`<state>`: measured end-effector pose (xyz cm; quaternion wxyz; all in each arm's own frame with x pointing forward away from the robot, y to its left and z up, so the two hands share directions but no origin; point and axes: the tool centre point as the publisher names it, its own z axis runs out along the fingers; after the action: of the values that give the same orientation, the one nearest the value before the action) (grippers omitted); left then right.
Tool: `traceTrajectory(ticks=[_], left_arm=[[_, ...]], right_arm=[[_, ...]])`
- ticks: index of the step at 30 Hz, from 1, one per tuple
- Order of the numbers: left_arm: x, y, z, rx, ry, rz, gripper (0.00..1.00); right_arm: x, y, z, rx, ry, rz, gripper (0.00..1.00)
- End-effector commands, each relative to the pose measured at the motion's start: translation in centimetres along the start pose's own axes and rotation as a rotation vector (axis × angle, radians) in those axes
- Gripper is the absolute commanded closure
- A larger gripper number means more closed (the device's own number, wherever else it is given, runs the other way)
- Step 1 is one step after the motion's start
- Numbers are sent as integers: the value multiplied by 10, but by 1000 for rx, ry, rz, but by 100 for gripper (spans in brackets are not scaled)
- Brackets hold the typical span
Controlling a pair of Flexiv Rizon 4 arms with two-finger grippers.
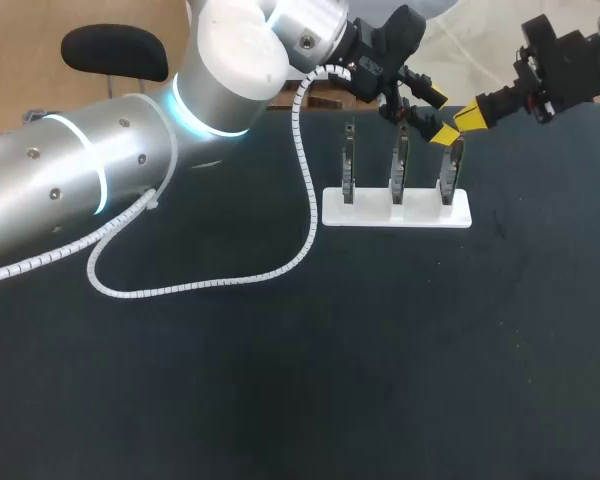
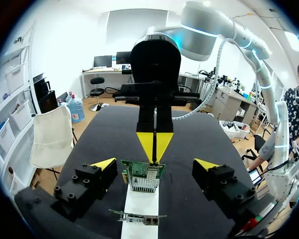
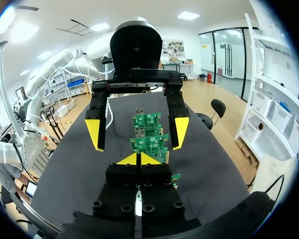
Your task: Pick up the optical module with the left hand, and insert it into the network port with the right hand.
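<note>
Three upright network cards stand in a white rack at the back of the table. My left gripper hangs open over the rightmost card, its yellow tips on either side of that green card. My right gripper faces it from the other side, shut, with its joined yellow tips pointing down onto the card's top edge. In the right wrist view my right gripper sits just before the nearest card, with the left gripper spread around it. I cannot make out an optical module.
The other two cards stand left of the grippers in the rack. My left arm's white coiled cable loops over the dark table to the rack's left.
</note>
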<state>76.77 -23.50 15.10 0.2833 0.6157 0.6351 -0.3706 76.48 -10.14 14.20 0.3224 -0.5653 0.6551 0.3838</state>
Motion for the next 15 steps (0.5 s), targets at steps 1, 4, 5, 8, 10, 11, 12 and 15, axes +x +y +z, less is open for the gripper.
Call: traceTrajectory(ticks=[1,4,5,8,10,11,12,15], left_arm=[[1,-2,0,-5,-4,2,0],[1,-2,0,-5,-4,2,0],[1,-2,0,-5,-4,2,0],[1,-2,0,-5,-4,2,0],[1,-2,0,-5,-4,2,0],[1,-2,0,-5,-4,2,0],[1,-2,0,-5,-4,2,0],[1,-2,0,-5,-4,2,0]], right_arm=[[6,-3,5,-5,1,1,100],[6,-3,5,-5,2,3,100],[6,-3,5,-6,2,4,100],[7,-3,5,-7,0,5,100],[6,-4,5,-6,-6,6,100],[5,-4,4,-6,-11,5,100],[3,-3,4,-5,-13,4,100],[-2,-3,2,2,-39,3,100]])
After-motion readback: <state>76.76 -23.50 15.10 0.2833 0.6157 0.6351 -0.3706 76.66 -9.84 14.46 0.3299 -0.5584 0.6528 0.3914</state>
